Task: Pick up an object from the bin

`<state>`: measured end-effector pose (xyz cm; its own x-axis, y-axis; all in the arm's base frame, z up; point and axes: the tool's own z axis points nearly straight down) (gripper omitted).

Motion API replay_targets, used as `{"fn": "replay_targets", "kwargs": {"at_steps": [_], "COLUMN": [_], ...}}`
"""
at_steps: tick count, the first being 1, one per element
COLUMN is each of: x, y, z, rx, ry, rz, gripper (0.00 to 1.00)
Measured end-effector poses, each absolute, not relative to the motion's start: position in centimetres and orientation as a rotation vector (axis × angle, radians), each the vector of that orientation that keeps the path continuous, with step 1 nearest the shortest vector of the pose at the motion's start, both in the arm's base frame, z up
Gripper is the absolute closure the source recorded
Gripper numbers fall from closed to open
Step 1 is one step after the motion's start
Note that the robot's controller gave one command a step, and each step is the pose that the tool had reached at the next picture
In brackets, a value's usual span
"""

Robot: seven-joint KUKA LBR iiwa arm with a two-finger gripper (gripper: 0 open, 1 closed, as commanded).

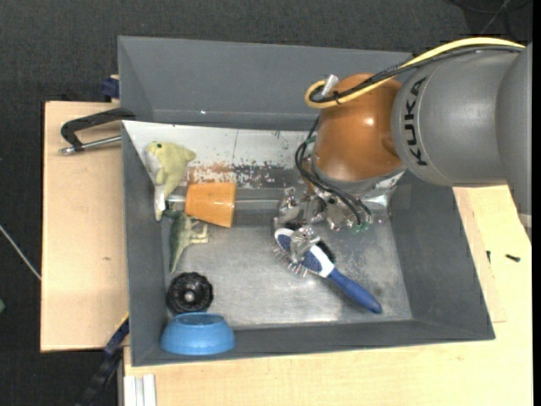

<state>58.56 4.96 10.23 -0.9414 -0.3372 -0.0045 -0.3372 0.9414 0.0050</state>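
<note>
Camera view: I reach into the grey metal bin [254,83] from the right, with my grey arm [473,117] across its far right corner and the orange cover [355,134] on my wrist above the far middle of the floor. My jaws hang below that cover, just over the floor's middle and a little toward the far side. They are directly beyond the head of a blue-and-white brush [338,279]. From this angle I cannot tell whether they stand apart or together, and nothing shows clamped in them.

The brush is the thing nearest me. It lies flat on the bin floor, with its bristled head just under my jaws and its blue handle running off to the near right.

The rest of the contents lie along the left side, well apart from me. An orange cup [211,204] lies on its side at the far left, its mouth end meeting what looks like a clear tube [258,200] that points toward me. Beyond it, in the far left corner, a pale yellow-green soft toy [165,163] leans on the wall. A thin green toy animal [180,235] lies just near of the cup. A black ribbed knob [188,292] sits further toward the near left. A blue round dish [197,335] rests against the near wall, just beside the knob.
</note>
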Motion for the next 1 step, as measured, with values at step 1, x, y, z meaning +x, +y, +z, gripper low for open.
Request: {"fn": "replay_targets", "kwargs": {"at_steps": [1], "x": [58.59], "y": [5.72], "z": [22.52], "rx": [-0.578], "ry": [3.072], "rz": [0.000], "gripper": [1.00]}}
